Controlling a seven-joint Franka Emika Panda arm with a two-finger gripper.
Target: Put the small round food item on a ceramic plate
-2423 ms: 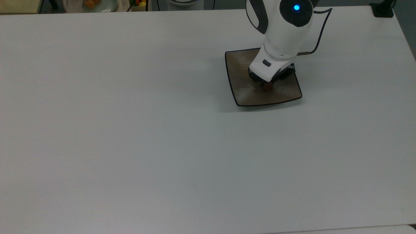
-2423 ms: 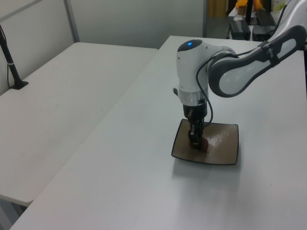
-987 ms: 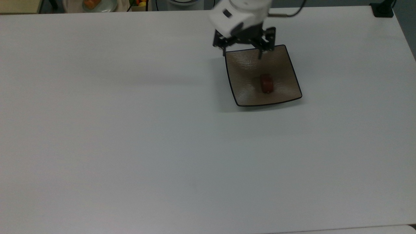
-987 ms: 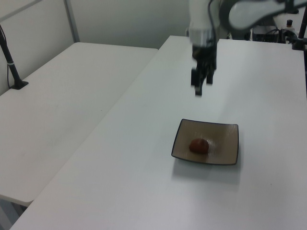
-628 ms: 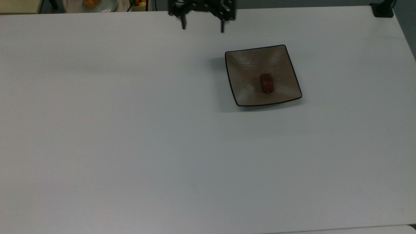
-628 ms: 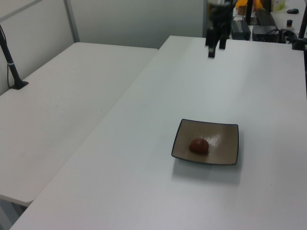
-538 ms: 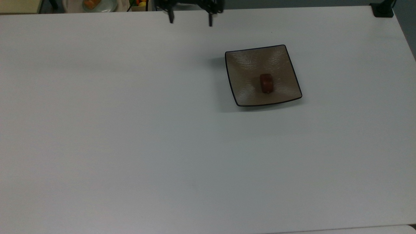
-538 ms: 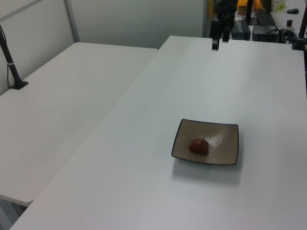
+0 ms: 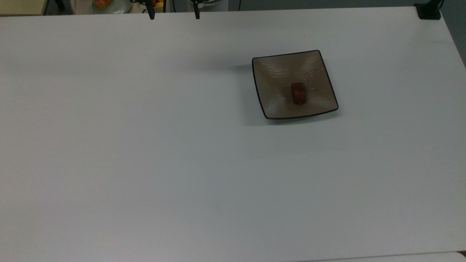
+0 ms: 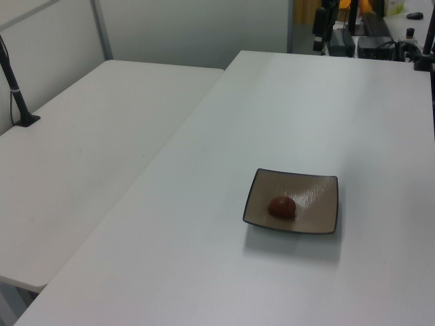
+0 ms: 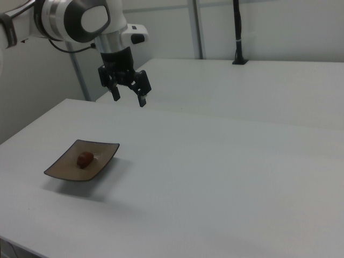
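Having risen farther, tool (image 11: 129,97) leaves date (image 9: 298,92) plated.

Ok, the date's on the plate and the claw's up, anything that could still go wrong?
Little. The date is a rounded lump lying loose near the middle of the plate, so a bump to the table could roll it, though the upturned rim should hold it. The open claw hangs high and off to the side, clear of both.

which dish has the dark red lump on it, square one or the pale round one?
The square brown plate with the black rim; the lump sits near its middle.
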